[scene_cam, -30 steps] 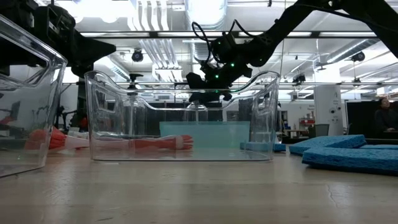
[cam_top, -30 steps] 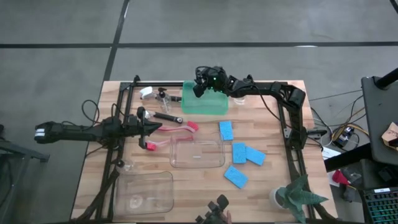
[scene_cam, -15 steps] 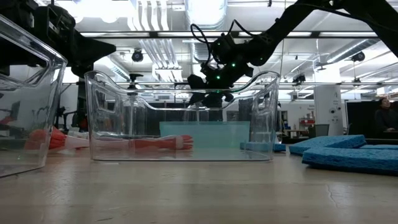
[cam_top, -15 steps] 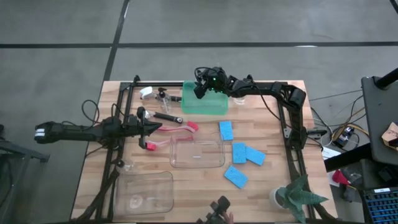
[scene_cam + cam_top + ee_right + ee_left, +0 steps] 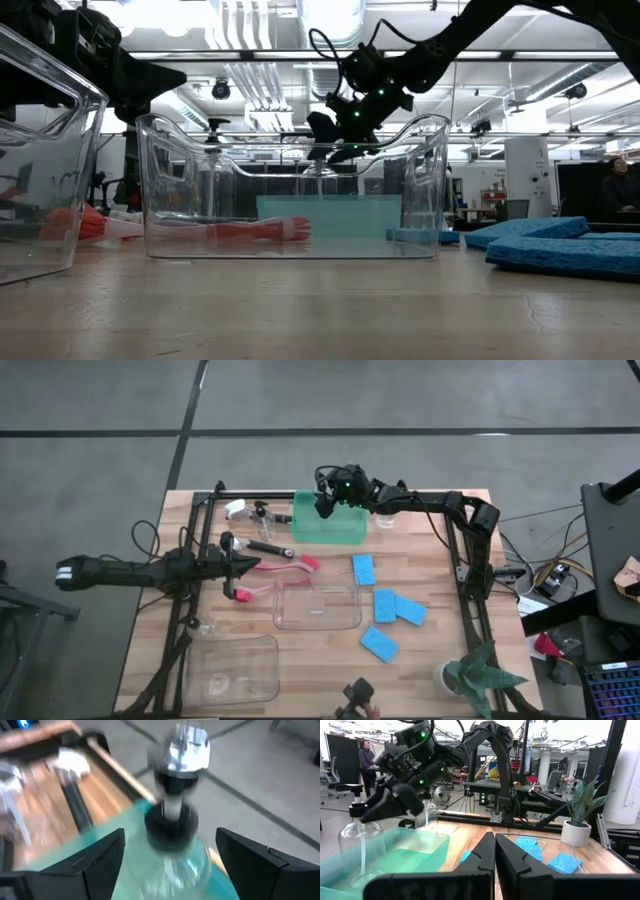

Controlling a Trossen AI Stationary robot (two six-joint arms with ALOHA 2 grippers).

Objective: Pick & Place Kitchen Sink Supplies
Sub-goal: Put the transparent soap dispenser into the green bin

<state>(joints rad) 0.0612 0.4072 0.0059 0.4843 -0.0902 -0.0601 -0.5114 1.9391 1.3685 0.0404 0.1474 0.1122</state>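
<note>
My right gripper (image 5: 170, 834) is open above the translucent green tray (image 5: 342, 530) at the table's far edge. Its fingers stand wide on either side of a clear pump bottle (image 5: 172, 822) with a black top, which stands upright in the tray, and do not touch it. My left wrist view shows that bottle (image 5: 360, 845) below the right gripper (image 5: 385, 805). My left gripper (image 5: 246, 567) is shut and empty, hovering over the red brushes (image 5: 290, 566) and the black brush (image 5: 266, 548). Four blue sponges (image 5: 385, 605) lie flat on the right half of the table.
Two clear bins stand toward the near side, one at the middle (image 5: 317, 607) and one at the near left (image 5: 230, 668). Another pump bottle (image 5: 263, 516) and a white-headed brush (image 5: 235, 508) lie left of the tray. A potted plant (image 5: 480, 675) sits at the near right corner.
My right gripper has opened wider above the green tray, around the bottle standing there. The bottle has stayed in the tray.
</note>
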